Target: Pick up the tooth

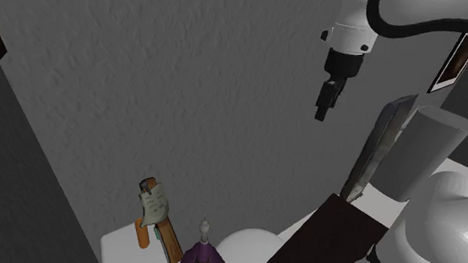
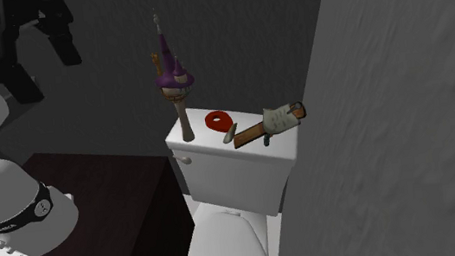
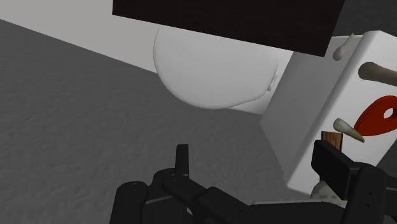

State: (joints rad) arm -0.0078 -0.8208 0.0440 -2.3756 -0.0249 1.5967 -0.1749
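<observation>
No grasp is yet made: the tool (image 1: 323, 103) is held released, well apart from the tooth (image 2: 229, 135), which lies on the tank lid (image 2: 206, 145) at five o'clock of the red ring (image 2: 217, 119) in the second exterior view.

beige tooth (image 3: 348, 129), red ring (image 2: 217, 119), wht tank (image 2: 230, 171)
</observation>
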